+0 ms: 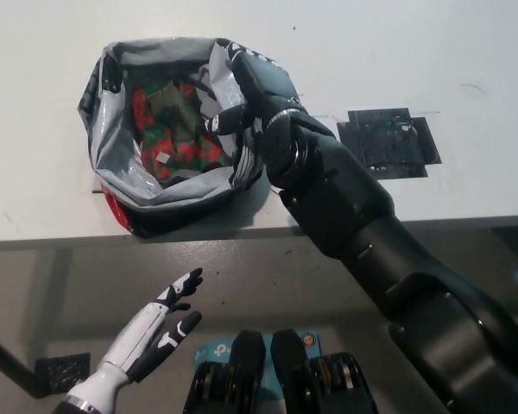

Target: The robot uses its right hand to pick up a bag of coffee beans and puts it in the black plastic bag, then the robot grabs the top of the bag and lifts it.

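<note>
The black plastic bag [134,185], with a silvery lining, stands open at the left of the white table [432,60]. Inside it lies the bag of coffee beans [174,129], a red and green pack. My black right hand [255,86] lies across the bag's right rim, part of it reaching inside the mouth. Whether it has closed on the rim cannot be made out. My white left hand [155,332] rests open at the lower left, below the table's front edge and away from the bag.
A black square patch [388,142] lies flat on the table, right of my right arm. The table's front edge [242,233] runs across the middle of the picture. Something red [112,207] shows under the bag's near left corner.
</note>
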